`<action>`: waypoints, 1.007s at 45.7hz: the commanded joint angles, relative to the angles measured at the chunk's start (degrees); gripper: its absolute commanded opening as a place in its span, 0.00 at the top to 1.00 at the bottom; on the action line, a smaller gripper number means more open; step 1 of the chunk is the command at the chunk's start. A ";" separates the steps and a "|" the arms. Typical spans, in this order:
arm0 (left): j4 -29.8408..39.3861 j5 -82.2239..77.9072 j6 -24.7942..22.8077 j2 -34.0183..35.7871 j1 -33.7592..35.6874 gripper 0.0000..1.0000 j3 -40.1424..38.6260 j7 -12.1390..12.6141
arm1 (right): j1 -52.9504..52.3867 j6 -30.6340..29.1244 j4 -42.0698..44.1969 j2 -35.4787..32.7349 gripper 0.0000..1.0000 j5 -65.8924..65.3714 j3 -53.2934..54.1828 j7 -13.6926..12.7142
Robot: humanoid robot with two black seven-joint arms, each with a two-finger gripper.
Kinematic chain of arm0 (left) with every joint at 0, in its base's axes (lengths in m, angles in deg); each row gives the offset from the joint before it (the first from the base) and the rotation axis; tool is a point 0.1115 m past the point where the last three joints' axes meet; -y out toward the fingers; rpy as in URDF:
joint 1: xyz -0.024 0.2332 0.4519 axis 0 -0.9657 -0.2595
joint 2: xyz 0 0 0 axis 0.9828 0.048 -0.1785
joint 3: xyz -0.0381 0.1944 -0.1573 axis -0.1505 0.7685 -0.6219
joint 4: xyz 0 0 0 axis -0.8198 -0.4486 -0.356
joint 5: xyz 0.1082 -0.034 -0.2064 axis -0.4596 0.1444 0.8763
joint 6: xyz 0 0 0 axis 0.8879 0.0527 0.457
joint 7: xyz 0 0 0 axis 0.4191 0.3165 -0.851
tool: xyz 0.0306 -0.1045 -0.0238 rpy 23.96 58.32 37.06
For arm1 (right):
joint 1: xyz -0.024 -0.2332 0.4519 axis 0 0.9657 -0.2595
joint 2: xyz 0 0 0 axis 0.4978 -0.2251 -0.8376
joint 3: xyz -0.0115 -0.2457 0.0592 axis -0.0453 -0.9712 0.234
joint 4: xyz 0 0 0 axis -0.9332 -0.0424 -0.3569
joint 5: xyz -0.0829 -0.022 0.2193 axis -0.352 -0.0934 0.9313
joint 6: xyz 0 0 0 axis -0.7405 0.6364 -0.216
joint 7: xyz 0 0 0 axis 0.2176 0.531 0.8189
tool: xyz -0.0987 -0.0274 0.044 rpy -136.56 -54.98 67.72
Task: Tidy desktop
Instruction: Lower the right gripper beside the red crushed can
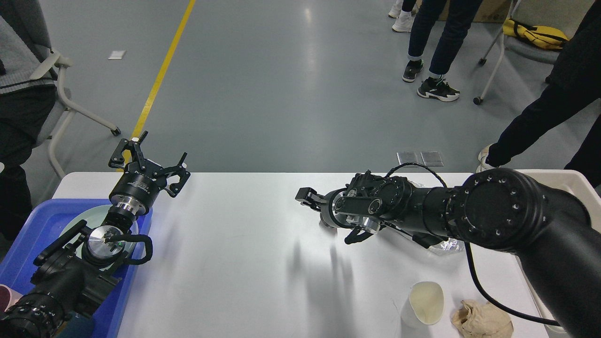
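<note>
The white desktop (235, 263) fills the lower view. My left gripper (151, 161) hovers open and empty over its far left corner, above the blue tray (28, 234). My right arm reaches in from the right, low across the desktop. Its gripper (306, 195) points left near the table's middle, with its dark fingers showing at the tip. The arm covers whatever lies beneath it; only a sliver of crumpled foil (450, 244) shows below it. A paper cup (425, 303) stands upright near the front right, beside a crumpled brown paper (481, 320).
The blue tray holds a pale plate (70, 224) under my left arm. A corner of a cream bin (570, 176) shows at the right behind my arm. People and wheeled chairs (61, 108) stand on the grey floor beyond the table.
</note>
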 commanded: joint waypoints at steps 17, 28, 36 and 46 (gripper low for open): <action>0.00 -0.03 -0.01 -0.01 0.01 0.04 -0.03 0.00 | 1.64 3.88 0.73 -0.01 0.00 -0.57 1.22 -4.95; 0.00 -0.03 -0.01 0.00 0.01 0.04 0.06 0.00 | 2.17 3.88 1.78 -0.01 0.00 -0.48 2.45 -4.95; 0.00 -0.03 -0.01 -0.01 0.01 0.04 0.06 0.00 | 2.87 3.88 3.80 -0.01 0.00 -0.13 3.51 -4.78; 0.00 0.05 -0.01 -0.01 0.01 0.04 0.06 0.00 | 3.14 3.80 3.98 -0.10 0.00 -0.13 4.21 -4.78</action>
